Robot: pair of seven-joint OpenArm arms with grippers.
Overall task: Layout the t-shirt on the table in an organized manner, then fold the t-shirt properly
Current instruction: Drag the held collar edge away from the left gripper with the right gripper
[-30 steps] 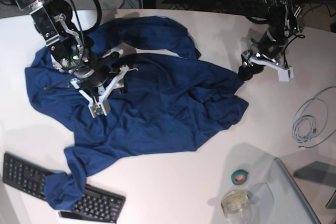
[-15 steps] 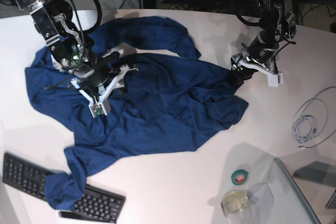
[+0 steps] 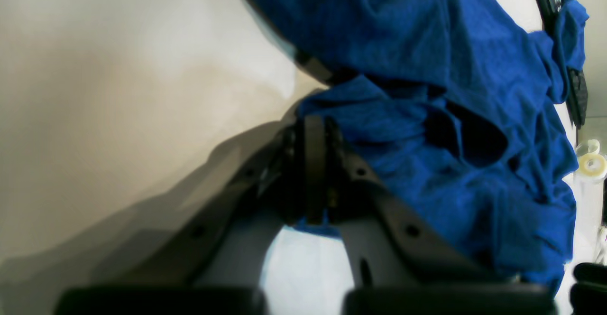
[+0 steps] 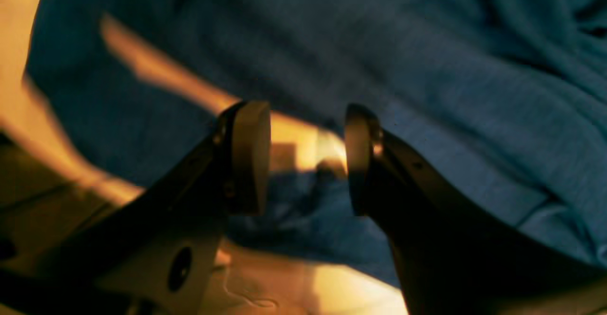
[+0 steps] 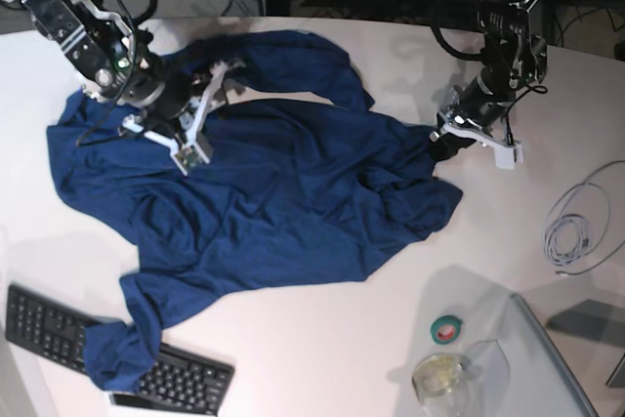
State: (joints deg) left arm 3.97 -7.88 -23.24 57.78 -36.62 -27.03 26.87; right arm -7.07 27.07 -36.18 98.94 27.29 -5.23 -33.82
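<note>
- left gripper (image 5: 444, 141) just clamped onto the t-shirt (image 5: 283, 212) at its right edge; spreading pull can start.
- right gripper (image 5: 200, 119) moved farther back, jaws apart, holding nothing.

T-shirt (image 5: 264, 192) lies spread on table (image 5: 322, 358), centre to 9 o'clock. Keyboard (image 5: 171, 378) at 7 o'clock, under its corner. Cable (image 5: 576, 222) at 3 o'clock.

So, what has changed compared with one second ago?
The left hand moved in to the t-shirt edge and shut on it. The right hand moved up and back over the shirt, still open. The keyboard, tape roll and cable stayed put.
</note>
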